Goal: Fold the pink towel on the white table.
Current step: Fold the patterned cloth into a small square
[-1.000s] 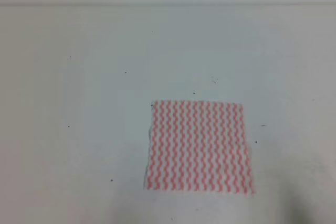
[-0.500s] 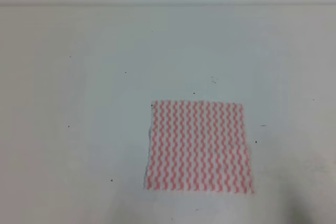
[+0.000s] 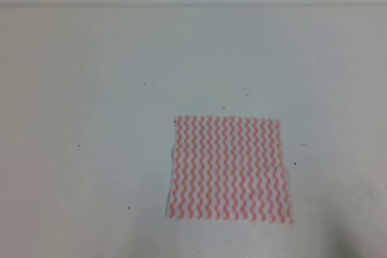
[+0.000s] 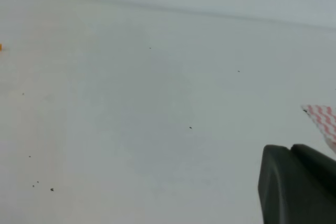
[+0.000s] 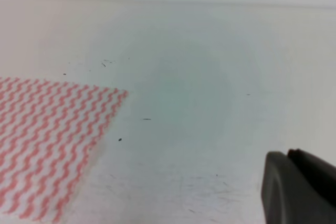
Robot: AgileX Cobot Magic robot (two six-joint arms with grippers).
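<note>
Pink towel (image 3: 228,168) lies flat & unfolded on the white table (image 3: 109,119), right of centre, toward the near edge in the high view. Nothing touching it. Left hand (image 4: 299,184): only a dark finger shows at lower right of its wrist cam, towel corner just beyond; can't tell if apart or together. Right hand (image 5: 299,187): same, dark finger at lower right, well apart from the towel; can't tell.
</note>
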